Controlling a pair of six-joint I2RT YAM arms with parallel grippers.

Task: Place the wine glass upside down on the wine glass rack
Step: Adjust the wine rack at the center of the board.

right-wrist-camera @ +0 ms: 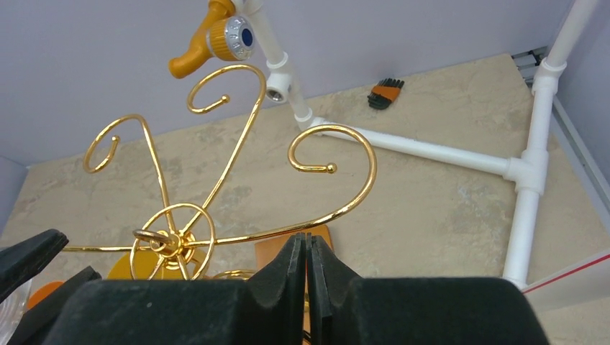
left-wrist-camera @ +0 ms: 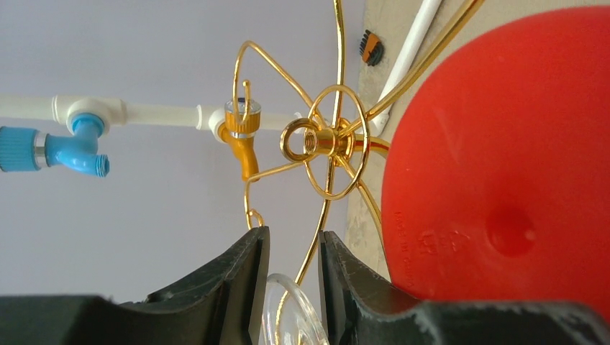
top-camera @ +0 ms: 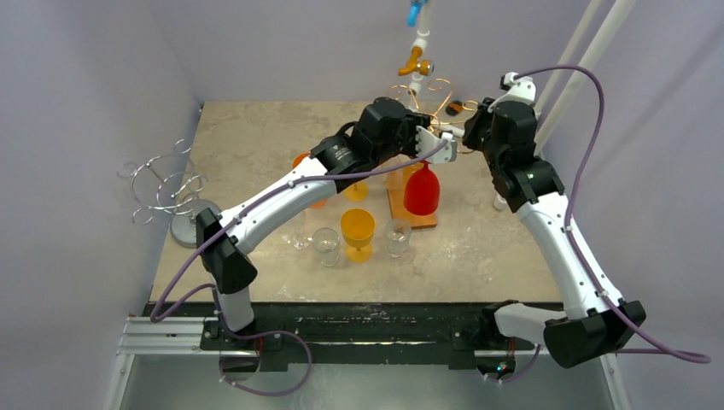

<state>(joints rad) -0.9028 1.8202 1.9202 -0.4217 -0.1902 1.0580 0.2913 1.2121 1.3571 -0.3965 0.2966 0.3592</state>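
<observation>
The gold wire wine glass rack stands at the back centre, its hub straight ahead of my left gripper. A red glass hangs upside down from it, filling the right of the left wrist view. My left gripper is shut on a clear wine glass; its round foot shows between the jaws, with a gold rack arm crossing behind it. My right gripper is shut, and a gold rack arm passes just past its tips. I cannot tell if they touch.
A silver rack stands at the left edge. A yellow glass, two clear glasses and an orange glass stand under the left arm. White pipes with taps run behind, with a hex key set beside them.
</observation>
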